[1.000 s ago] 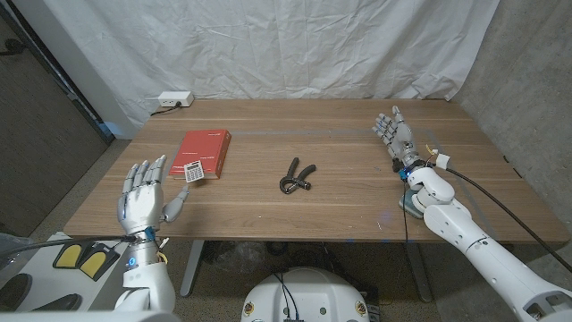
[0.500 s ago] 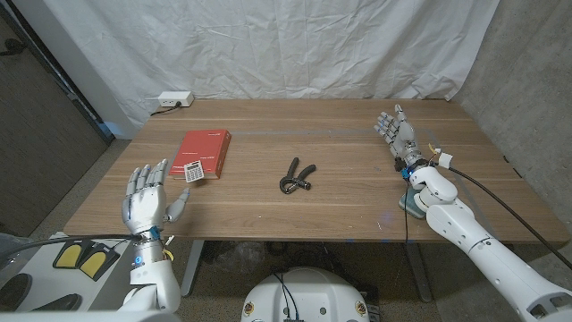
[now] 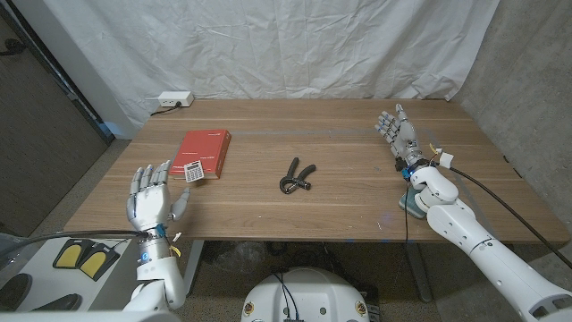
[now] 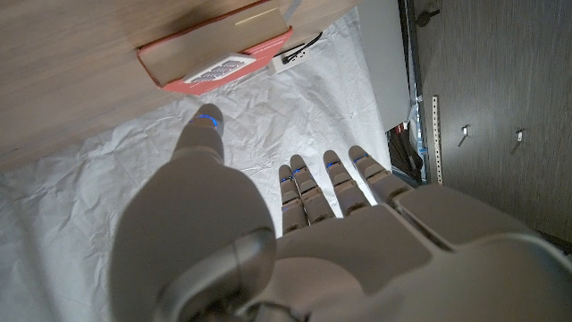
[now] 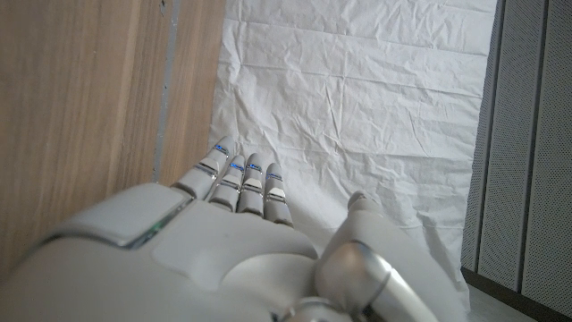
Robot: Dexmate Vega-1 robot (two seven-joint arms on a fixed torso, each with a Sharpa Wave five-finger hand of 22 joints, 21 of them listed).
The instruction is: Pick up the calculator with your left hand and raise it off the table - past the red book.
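Note:
A small grey calculator lies on the middle of the near edge of the red book, on the table's left side. The same calculator and book appear in the left wrist view beyond my thumb. My left hand is open near the table's front left edge, fingers spread and pointing away from me, a short way in front of the calculator and apart from it. My right hand is open at the far right of the table, fingers up, holding nothing.
A black hand-grip tool lies at mid-table. A white power strip sits at the back left corner. A teal and white object lies under my right forearm. A white sheet hangs behind the table.
My left hand has shifted slightly right and nearer the front edge. The right hand and the objects have not moved.

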